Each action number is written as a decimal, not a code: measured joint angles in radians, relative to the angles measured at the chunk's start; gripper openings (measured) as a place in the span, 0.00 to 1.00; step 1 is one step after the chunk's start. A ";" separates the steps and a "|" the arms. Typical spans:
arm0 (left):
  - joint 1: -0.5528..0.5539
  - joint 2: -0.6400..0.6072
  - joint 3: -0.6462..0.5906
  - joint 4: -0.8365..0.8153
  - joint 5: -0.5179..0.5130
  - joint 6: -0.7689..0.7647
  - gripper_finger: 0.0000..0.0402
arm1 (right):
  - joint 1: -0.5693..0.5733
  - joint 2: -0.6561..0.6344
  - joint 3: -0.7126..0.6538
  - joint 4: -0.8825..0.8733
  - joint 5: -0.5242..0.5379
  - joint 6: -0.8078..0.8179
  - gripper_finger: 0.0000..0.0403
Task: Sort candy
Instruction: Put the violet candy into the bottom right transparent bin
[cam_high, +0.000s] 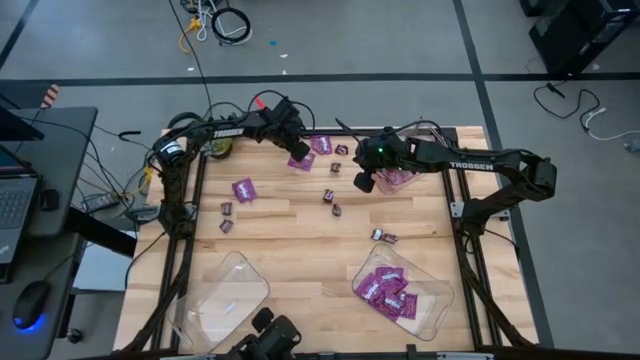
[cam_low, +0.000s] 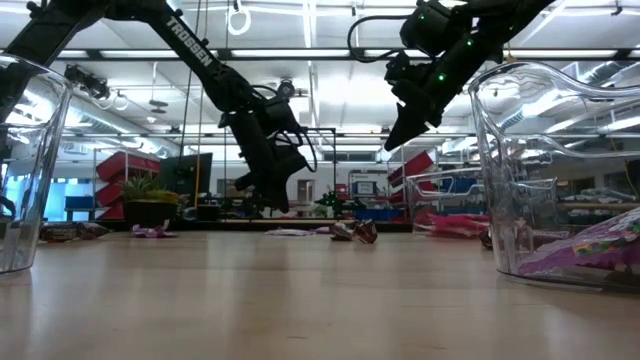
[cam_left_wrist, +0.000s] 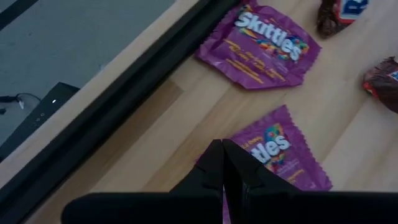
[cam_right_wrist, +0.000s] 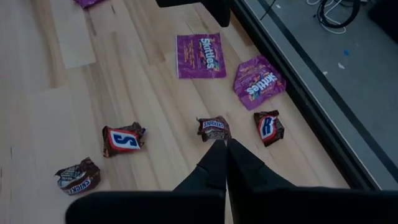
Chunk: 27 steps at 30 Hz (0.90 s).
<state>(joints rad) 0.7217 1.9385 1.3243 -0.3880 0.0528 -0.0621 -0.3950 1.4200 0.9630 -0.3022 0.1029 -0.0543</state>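
1. The left gripper (cam_left_wrist: 222, 163) is closed and empty, its fingertips pressed together. It hangs above the far edge of the table (cam_high: 300, 235), directly over a purple Skittles packet (cam_left_wrist: 273, 149).
2. A second purple packet (cam_left_wrist: 258, 45) lies just beyond the first, close to the table's black rim.
3. The right gripper (cam_right_wrist: 225, 158) is likewise closed and holds nothing. It is raised above the far centre of the table, with a brown Snickers piece (cam_right_wrist: 214, 128) just ahead of its fingertips.
4. Near that piece lie three more small brown pieces (cam_right_wrist: 122, 138) and two purple packets (cam_right_wrist: 199, 55), all loose on the wood.
5. Further loose candy sits mid-table, including a purple packet (cam_high: 243, 189) on the left side and a small piece (cam_high: 384, 236) towards the right.
6. The near-right clear tray (cam_high: 432, 302) contains a heap of purple packets (cam_high: 386, 290).
7. The near-left clear tray (cam_high: 225, 295) shows no contents.
8. A third clear container (cam_high: 400, 180) stands at the far side, under the right arm; purple packets can be made out inside.
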 joint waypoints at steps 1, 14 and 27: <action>0.004 0.000 0.000 0.000 0.000 -0.001 0.00 | 0.000 0.000 0.000 0.000 0.000 -0.001 0.00; 0.013 0.000 0.000 0.002 0.004 -0.002 0.00 | 0.000 0.000 0.000 0.001 0.000 -0.001 0.00; 0.014 -0.002 0.047 -0.033 0.004 -0.005 0.00 | 0.000 0.000 0.000 0.001 0.000 -0.001 0.00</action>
<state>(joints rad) 0.7353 1.9369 1.3716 -0.4207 0.0570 -0.0669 -0.3950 1.4200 0.9630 -0.3015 0.1032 -0.0555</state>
